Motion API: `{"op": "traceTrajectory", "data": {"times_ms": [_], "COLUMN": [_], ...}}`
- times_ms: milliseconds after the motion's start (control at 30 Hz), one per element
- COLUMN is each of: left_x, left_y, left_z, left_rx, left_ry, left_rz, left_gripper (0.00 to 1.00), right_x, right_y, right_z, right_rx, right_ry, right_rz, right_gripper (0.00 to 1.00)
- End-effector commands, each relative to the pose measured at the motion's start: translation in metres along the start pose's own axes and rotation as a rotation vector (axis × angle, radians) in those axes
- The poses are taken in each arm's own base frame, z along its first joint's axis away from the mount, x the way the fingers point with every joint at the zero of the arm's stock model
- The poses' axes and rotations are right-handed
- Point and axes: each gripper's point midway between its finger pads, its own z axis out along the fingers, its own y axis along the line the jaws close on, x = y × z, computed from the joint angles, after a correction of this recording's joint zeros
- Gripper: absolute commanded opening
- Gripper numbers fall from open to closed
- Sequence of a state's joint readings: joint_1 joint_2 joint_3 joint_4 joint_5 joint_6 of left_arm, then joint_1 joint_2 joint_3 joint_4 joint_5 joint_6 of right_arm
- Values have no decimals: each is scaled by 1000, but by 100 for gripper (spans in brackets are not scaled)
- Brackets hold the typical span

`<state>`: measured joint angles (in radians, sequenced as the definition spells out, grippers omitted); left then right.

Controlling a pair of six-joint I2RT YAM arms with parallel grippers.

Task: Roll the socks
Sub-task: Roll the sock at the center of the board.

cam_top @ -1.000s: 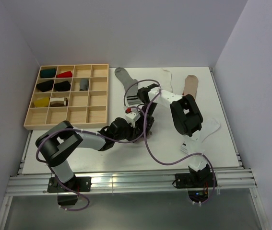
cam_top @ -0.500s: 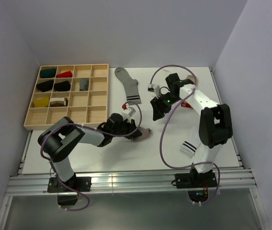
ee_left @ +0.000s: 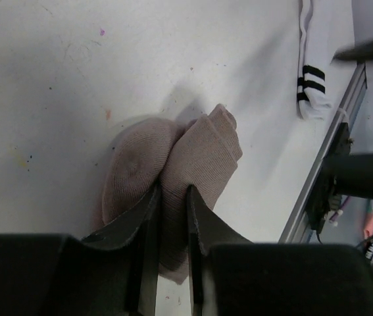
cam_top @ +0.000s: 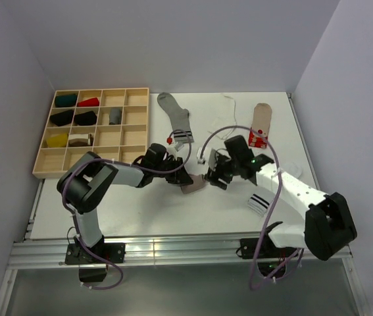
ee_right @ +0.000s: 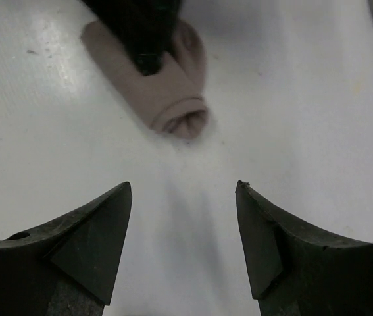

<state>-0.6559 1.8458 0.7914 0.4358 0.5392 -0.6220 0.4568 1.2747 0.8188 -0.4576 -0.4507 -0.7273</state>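
Observation:
A taupe sock (cam_top: 193, 187), rolled into a bundle, lies on the white table; my left gripper (cam_top: 181, 178) is shut on it. In the left wrist view the roll (ee_left: 202, 148) is pinched between the gripper (ee_left: 172, 194) jaws. My right gripper (cam_top: 212, 174) hovers open just right of the roll, which lies ahead of its gripper (ee_right: 183, 187) as the roll (ee_right: 168, 99). Flat on the table lie a grey sock with dark stripes (cam_top: 175, 116), a taupe sock with a red, white-dotted end (cam_top: 261, 121) and a white sock with black stripes (cam_top: 260, 203).
A wooden compartment tray (cam_top: 136, 125) at the back left holds several rolled socks. A plain white sock (cam_top: 229, 105) lies at the back, another white one (cam_top: 293, 170) to the right. The white striped sock (ee_left: 312, 85) lies by the table's metal rail (ee_left: 331, 158).
My right arm swung from the back of the table down toward the taupe roll, and its jaws opened wider. The left gripper kept hold of the roll, shifting it slightly.

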Motion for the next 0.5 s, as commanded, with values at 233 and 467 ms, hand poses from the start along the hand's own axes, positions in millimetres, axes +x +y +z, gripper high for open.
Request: {"op": "traceTrajectory", "data": {"times_ms": [233,467], "left_x": [72,73], "left_y": [52,54], "left_z": [-3,-1], "left_rx": [-116,-113], "left_ry": [268,295], "left_rz": [-149,-170], "left_gripper": [0,0], "right_x": [-13,-11], "right_y": [12,31], "right_z": [42,60], "right_rx": [136,104], "right_ry": [21,62], "right_rz": [-348,-429], "right_gripper": [72,73]}}
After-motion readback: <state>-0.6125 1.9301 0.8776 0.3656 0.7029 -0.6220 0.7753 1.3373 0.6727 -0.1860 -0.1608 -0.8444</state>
